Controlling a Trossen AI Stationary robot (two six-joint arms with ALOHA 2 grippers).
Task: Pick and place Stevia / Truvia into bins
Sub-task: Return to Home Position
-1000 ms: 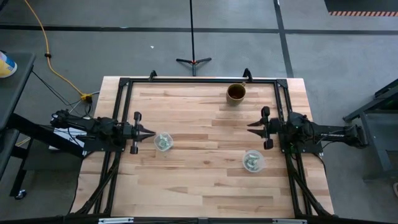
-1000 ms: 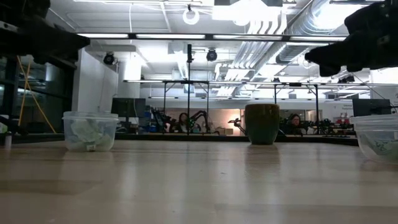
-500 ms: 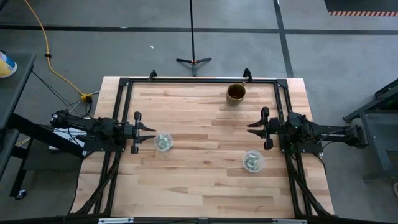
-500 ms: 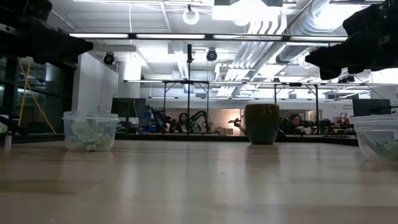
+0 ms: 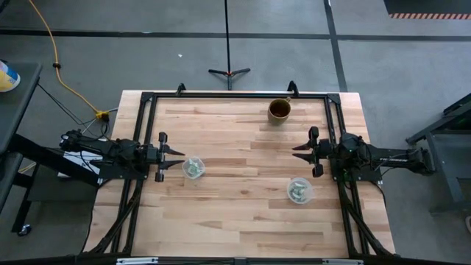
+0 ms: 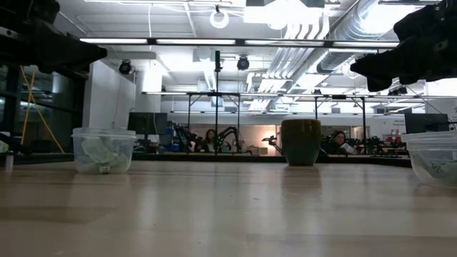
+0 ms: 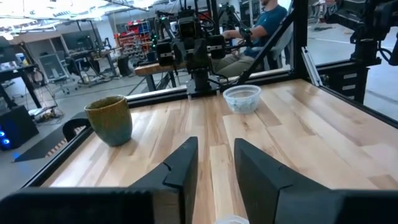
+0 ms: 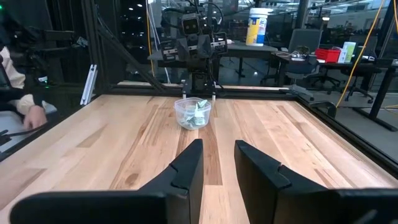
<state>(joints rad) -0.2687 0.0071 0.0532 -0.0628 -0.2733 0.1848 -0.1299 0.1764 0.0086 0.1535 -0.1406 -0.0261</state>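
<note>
Two clear cups stand on the wooden table. The left cup [image 5: 193, 167] [image 6: 103, 150] holds pale green and white sachets [image 8: 198, 111]. The right cup [image 5: 299, 191] [image 7: 242, 98] holds sachets too [image 5: 298, 192]. I see no sachet loose on the table. My left gripper [image 5: 181, 156] [image 7: 215, 168] hovers open above the table, just left of the left cup, whose rim [image 7: 231, 219] shows under its fingertips. My right gripper [image 5: 296, 151] [image 8: 218, 165] hovers open, on the far side of the right cup, pointing toward the table's left.
A brown opaque cup [image 5: 279, 110] [image 6: 300, 142] stands near the table's far edge. A black frame [image 5: 235, 95] runs along the far edge and both sides. The middle and near parts of the table [image 5: 235, 221] are bare wood. A person's hand [image 8: 32, 115] shows beyond the table.
My left gripper has opened a little beside the left cup. The cups have stayed where they were.
</note>
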